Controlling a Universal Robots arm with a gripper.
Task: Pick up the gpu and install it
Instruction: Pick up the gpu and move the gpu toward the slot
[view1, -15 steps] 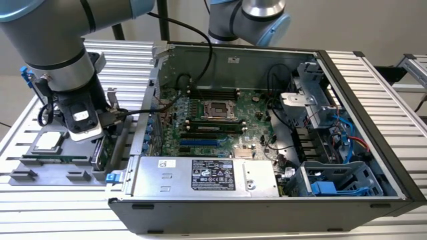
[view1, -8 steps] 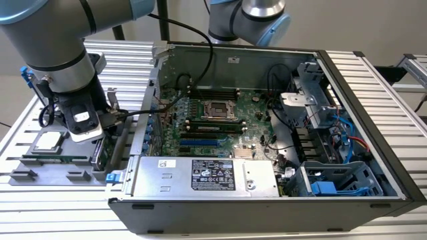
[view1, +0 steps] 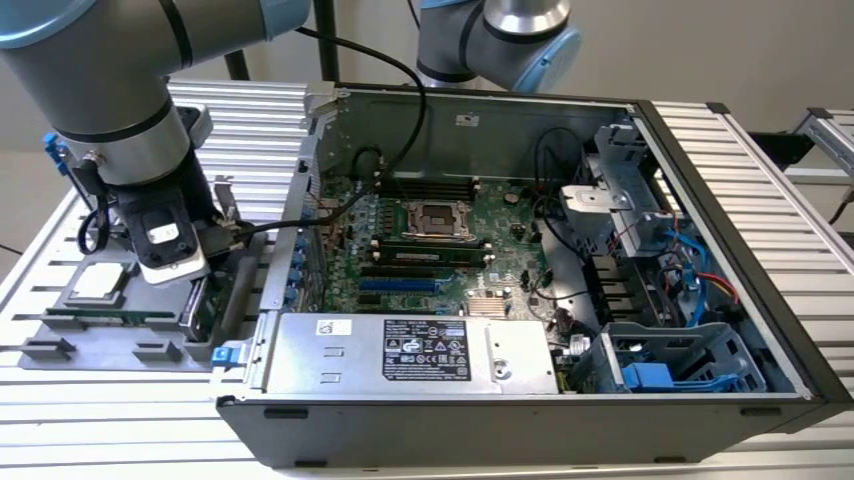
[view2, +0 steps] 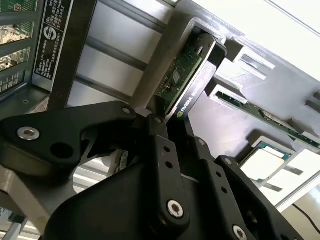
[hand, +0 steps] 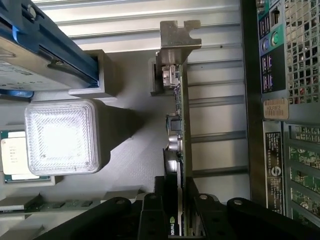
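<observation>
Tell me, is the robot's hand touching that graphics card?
Touching. In the first wrist view, the hand has its black fingers pressed against both faces of the gpu, with no gap.

Ribbed metal table (view1: 120, 430), plain pale wall (view1: 747, 50)

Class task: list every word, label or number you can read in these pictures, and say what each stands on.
White label on the power supply: print too small to read.
Lettering on the gpu edge: partly hidden, cannot be read whole.
Stickers on the computer case back: too small to read.
</observation>
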